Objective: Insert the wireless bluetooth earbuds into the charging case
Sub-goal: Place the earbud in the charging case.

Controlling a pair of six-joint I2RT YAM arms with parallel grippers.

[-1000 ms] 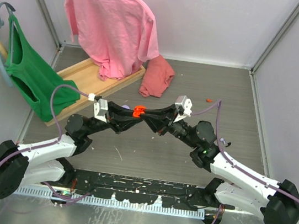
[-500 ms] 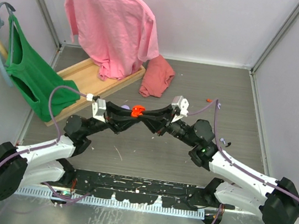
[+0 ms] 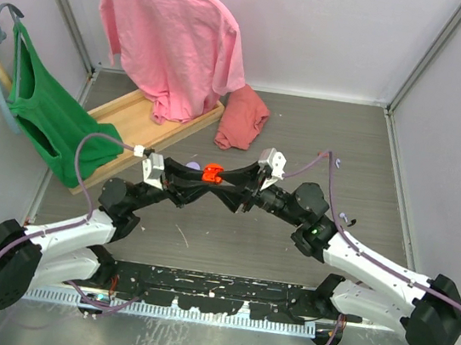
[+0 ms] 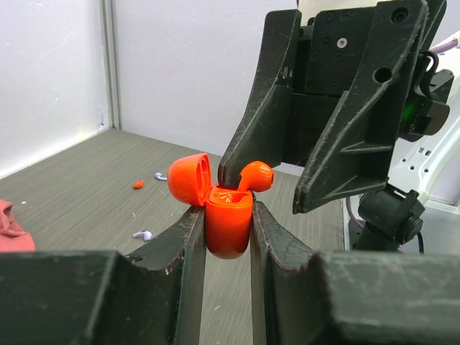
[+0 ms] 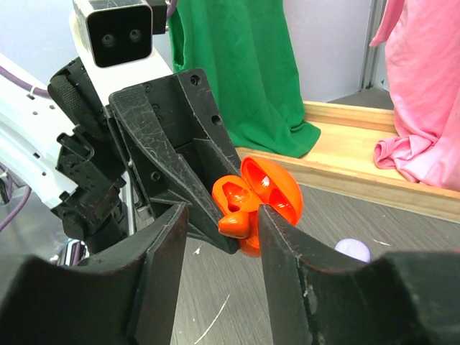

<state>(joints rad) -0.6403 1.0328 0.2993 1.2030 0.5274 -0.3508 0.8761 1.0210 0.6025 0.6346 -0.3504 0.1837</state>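
An orange charging case (image 4: 228, 226) stands upright in mid-air above the middle of the grey table (image 3: 305, 131), its domed lid (image 4: 190, 178) hinged back. The left gripper (image 4: 226, 214) is clamped on the case's body from both sides. One orange earbud (image 4: 255, 176) sits at the case's open mouth, stem down in the well and rounded head poking above the rim.

The right gripper (image 5: 223, 215) meets the case head-on from the other side. Its jaws stand apart on either side of the earbud, with a gap showing on at least one side. From overhead, the two black arms form a shallow arch that joins at the case.

On the table beyond lie two small lavender pieces (image 4: 142, 234) and a tiny orange-red bit (image 4: 138, 185), all well apart from the case. A round lavender object (image 5: 352, 249) rests on the table near the wooden rack (image 3: 135, 116).

At the back left, a pink T-shirt (image 3: 176, 40) hangs from a yellow hanger and a green garment (image 3: 46, 112) droops over the rack's edge. A crumpled reddish cloth (image 3: 242, 118) lies beside the rack.
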